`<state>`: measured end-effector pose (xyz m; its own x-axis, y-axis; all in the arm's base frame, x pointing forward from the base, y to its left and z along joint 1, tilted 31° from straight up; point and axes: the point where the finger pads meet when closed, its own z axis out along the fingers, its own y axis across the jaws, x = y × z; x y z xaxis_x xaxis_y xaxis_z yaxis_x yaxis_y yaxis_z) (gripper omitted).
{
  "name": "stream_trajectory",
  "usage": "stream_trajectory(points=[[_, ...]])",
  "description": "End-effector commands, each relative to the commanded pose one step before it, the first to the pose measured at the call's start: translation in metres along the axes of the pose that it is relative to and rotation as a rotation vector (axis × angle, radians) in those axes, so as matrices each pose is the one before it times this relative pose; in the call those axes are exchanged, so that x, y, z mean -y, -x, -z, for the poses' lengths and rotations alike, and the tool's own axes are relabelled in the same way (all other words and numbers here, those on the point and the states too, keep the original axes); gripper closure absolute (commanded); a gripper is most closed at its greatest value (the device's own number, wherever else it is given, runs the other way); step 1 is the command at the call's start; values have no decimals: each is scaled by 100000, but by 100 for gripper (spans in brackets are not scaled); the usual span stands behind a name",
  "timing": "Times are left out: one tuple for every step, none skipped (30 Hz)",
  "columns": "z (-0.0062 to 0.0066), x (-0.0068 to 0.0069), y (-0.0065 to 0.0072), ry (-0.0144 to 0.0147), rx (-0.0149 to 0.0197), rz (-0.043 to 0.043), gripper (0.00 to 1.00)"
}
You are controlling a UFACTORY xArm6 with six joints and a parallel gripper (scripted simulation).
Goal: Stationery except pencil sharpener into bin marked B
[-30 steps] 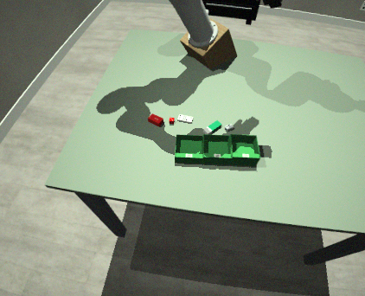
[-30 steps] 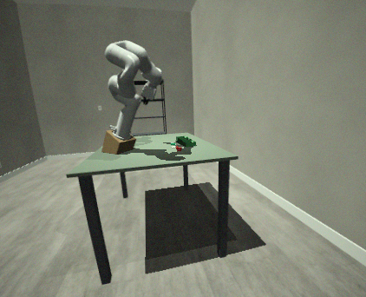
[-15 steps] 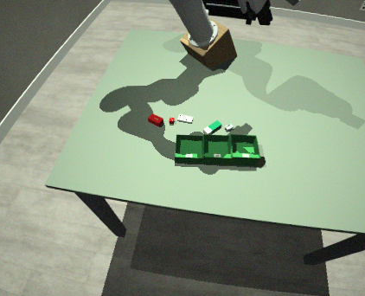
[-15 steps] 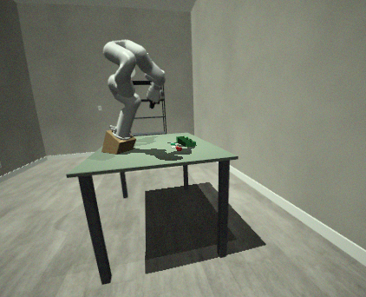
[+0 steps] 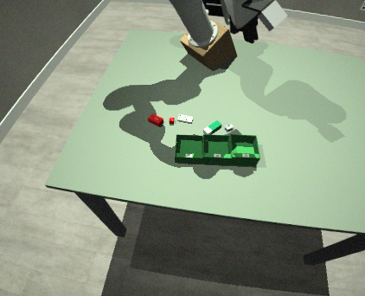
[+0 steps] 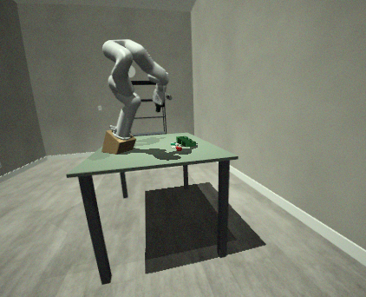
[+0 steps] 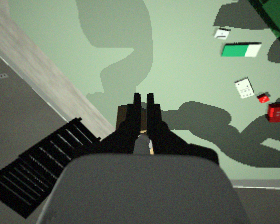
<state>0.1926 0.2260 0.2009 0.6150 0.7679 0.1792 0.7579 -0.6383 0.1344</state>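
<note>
My gripper (image 5: 249,35) (image 6: 158,108) (image 7: 143,102) is shut and empty, high above the back of the table near the arm's base. Far below, a row of small things lies behind the green three-part bin (image 5: 206,161) (image 6: 186,141) (image 7: 273,12): a red box (image 5: 155,119) (image 7: 278,112), a tiny red cube (image 5: 171,121) (image 7: 263,98), a white spotted tile (image 5: 185,118) (image 7: 245,87), a green-and-white eraser (image 5: 212,126) (image 7: 241,50) and a small white piece (image 5: 229,127) (image 7: 221,34). The bin labels are too small to read.
The arm stands on a wooden block (image 5: 210,47) (image 6: 117,143) at the back of the pale green table (image 5: 288,182). A black ladder-like rack (image 7: 36,165) (image 6: 152,104) stands on the floor behind the table.
</note>
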Motion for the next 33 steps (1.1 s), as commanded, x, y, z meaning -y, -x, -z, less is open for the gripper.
stream_trajectory(points=[[-70,-1883,-173,4772,370,-8177,93],[-86,-824,-48,2435,280,-4359,93],[-104,-825,-79,944,106,-1679,93],[-2,-16,-2,0,0,0,93],[0,0,0,0,0,0,93],[0,0,0,0,0,0,93],[-85,-833,-41,2457,179,-4350,93],[-108,-818,-87,2459,181,-4351,93],[-126,-817,-118,959,68,-1686,93],[-5,-30,-5,0,0,0,93],[2,-3,5,-1,-1,0,93],[-1,1,-2,0,0,0,93],[-108,-825,-84,2481,77,-4340,93],[-129,-810,-126,2483,78,-4341,93],[-148,-807,-157,969,28,-1683,93],[-8,-42,-9,1,0,0,93],[2,-4,5,-1,-1,0,93],[-132,-811,-131,2504,-29,-4328,93],[-150,-805,-160,2503,-29,-4328,93],[-169,-794,-195,973,-14,-1671,93],[-12,-53,-14,1,0,0,93],[0,0,0,0,0,0,93],[0,0,0,0,0,0,93],[-150,-809,-159,2522,-141,-4313,93],[-173,-786,-203,2525,-140,-4315,93],[-191,-779,-232,971,-57,-1650,93],[-16,-62,-20,1,0,0,93],[3,-4,5,-1,0,0,93],[-1,2,-2,0,0,0,93],[-173,-794,-200,2541,-258,-4298,93],[-195,-771,-240,2543,-257,-4299,93],[-213,-762,-268,964,-101,-1620,93],[-20,-70,-26,1,0,0,93]])
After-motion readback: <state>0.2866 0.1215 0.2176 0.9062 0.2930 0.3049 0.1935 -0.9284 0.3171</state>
